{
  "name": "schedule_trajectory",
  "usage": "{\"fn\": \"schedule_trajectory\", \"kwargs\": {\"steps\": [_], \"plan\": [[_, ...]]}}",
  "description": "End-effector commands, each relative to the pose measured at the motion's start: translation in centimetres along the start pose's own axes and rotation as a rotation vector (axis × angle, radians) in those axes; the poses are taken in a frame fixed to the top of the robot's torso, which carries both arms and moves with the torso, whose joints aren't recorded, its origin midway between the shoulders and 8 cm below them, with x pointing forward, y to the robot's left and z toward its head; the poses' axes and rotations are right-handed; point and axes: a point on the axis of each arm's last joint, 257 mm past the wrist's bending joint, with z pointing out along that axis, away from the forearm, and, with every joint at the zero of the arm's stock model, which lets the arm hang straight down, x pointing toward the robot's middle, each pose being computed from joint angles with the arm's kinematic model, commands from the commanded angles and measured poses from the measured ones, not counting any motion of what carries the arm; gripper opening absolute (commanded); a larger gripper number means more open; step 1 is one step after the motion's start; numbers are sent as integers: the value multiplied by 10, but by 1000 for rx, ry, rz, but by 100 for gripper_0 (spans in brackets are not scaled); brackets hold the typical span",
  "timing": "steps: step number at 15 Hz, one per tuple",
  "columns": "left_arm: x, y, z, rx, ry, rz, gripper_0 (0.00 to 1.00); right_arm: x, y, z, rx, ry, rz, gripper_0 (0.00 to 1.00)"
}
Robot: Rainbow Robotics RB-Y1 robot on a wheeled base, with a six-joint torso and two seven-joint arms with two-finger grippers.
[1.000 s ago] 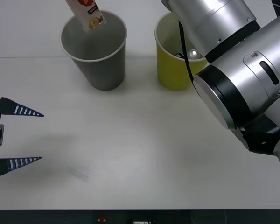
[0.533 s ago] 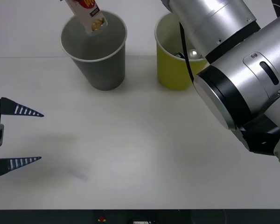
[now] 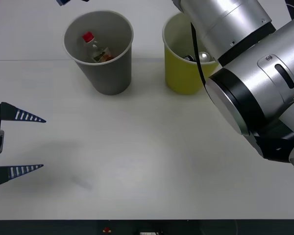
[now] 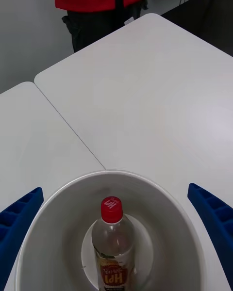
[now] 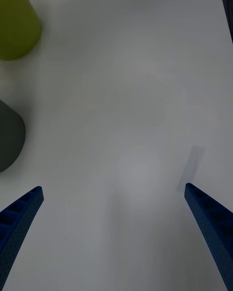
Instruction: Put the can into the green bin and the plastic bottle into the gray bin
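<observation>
At the far left, the left claw [image 3: 19, 143] hangs low over the white surface [image 3: 147, 161], well apart from both bins, its two blue fingers spread wide with nothing between them.

Next comes the gray bin [image 3: 108, 73], standing upright. The plastic bottle [image 3: 95, 48] is inside it, red cap up, leaning against the inner wall with its label near the bottom. The right wrist view looks at a slant into this bin: the bottle [image 4: 112, 245] rests on the bin's floor, and the right claw [image 4: 116, 223] hovers above the rim with its fingers fully apart on either side of the opening, gripping nothing. In the front view a blue fingertip of that claw shows at the top edge above the bin.

To the right stands the green bin [image 3: 179, 73], partly hidden by the right arm. The can [image 3: 203, 57] lies inside it, its shiny top just visible past the arm.

Judged from this, both items sit in their proper bins and the sorting looks finished; what seems left is drawing the right arm away.
</observation>
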Motion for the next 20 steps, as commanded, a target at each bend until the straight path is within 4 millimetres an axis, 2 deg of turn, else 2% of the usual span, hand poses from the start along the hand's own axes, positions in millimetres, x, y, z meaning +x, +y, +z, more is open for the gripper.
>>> {"fn": "schedule_trajectory", "kwargs": {"steps": [1,4,7,10,13,20], "plan": [[0,0,0,0,0,0,100,-4,-1,-2,-6,-14,8,100],[0,0,0,0,0,0,100,-8,-7,-16,-11,-70,3,100],[0,0,0,0,0,0,100,-1,-5,-48,-29,-107,-32,100],[0,0,0,0,0,0,100,15,-2,-83,-37,-144,-61,100],[0,0,0,0,0,0,100,40,0,-119,-38,-171,-77,100],[0,0,0,0,0,0,100,115,4,-177,-97,-226,-126,100]]}}
